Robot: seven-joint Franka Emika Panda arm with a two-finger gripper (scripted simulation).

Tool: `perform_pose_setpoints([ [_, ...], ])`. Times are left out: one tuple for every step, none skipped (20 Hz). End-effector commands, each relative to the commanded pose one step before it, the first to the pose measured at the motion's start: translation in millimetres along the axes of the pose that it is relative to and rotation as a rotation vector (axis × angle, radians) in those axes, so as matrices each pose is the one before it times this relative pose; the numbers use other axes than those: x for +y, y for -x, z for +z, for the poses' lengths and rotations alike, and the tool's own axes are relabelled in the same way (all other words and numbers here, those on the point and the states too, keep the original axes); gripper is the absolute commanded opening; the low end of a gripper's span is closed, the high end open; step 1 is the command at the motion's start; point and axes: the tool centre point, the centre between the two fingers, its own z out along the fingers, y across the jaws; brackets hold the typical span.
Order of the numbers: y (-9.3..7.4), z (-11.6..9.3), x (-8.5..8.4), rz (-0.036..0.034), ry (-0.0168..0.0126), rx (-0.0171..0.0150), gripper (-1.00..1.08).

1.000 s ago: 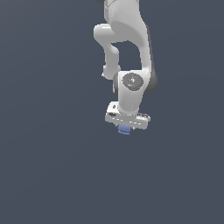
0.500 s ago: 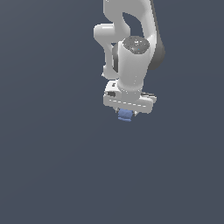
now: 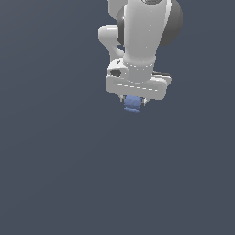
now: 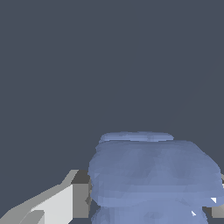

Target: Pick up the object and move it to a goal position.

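Observation:
The object (image 3: 132, 103) is a small matte blue block with rounded edges. It hangs just under the white hand of the arm, clamped by my gripper (image 3: 133, 103), which is shut on it. In the wrist view the object (image 4: 153, 175) fills the near part of the picture, with one grey fingertip (image 4: 81, 199) pressed to its side and the other finger barely showing at the picture's edge. In the exterior view the fingers are mostly hidden behind the hand and the block. No goal marker shows in either view.
The white arm (image 3: 142, 32) rises out of the exterior view's upper edge. A plain dark grey surface (image 3: 55, 174) fills everything else in both views.
The arm has risen toward the exterior view's top with the block held in the gripper, and the hand looks larger, having come nearer the camera.

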Motion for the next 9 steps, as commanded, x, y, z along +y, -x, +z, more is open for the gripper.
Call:
perform_pose_setpoints([
  [1.54, -14.1, 0.92, -0.00008, 0.00057, -0.00146, -1.0],
  [0.23, -4.23, 0.2, 0.0, 0.0, 0.0, -1.0],
  [0.17, -3.64, 0.16, 0.0, 0.0, 0.0, -1.0],
  [0.11, -3.06, 0.12, 0.0, 0.0, 0.0, -1.0],
  [0.07, -2.48, 0.09, 0.0, 0.0, 0.0, -1.0],
  [0.04, -1.92, 0.07, 0.0, 0.0, 0.0, -1.0],
  [0.02, -1.36, 0.04, 0.0, 0.0, 0.0, -1.0],
  [0.01, -0.81, 0.03, 0.0, 0.0, 0.0, -1.0],
  [0.0, -0.27, 0.01, 0.0, 0.0, 0.0, -1.0],
])
